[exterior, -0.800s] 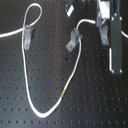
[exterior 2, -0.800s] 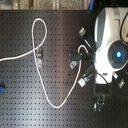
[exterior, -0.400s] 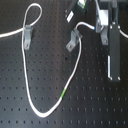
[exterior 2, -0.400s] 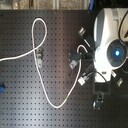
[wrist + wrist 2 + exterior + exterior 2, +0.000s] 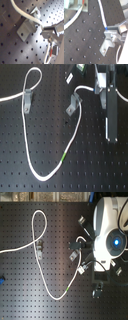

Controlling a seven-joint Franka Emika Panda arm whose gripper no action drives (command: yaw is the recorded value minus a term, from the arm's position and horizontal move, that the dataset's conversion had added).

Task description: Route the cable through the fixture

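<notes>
The white cable [image 5: 26, 139] loops round the left grey clip [image 5: 27, 99], sags toward the near side and bears its green band [image 5: 64, 157]. It then climbs to the middle upright clip, the fixture [image 5: 74, 104]. In the second exterior view the cable [image 5: 43, 277] runs likewise to the fixture [image 5: 75, 256]. In the first wrist view the cable [image 5: 23, 12] lies across the top of the fixture [image 5: 25, 29]. My gripper [image 5: 95, 86] is shut on a middle stretch of the cable just past the fixture. The pinched stretch also shows in the second wrist view [image 5: 107, 28].
The black perforated board [image 5: 90, 169] carries everything. A third clip [image 5: 77, 70] stands at the back near the arm. The arm's body [image 5: 110, 237] fills the second exterior view's right, with more small brackets [image 5: 98, 288] beside it. A small blue object [image 5: 1, 281] lies at the second exterior view's left edge.
The arm has edged very slightly toward the first exterior view's left with the pinched stretch of cable. The rest of the cable has not visibly moved.
</notes>
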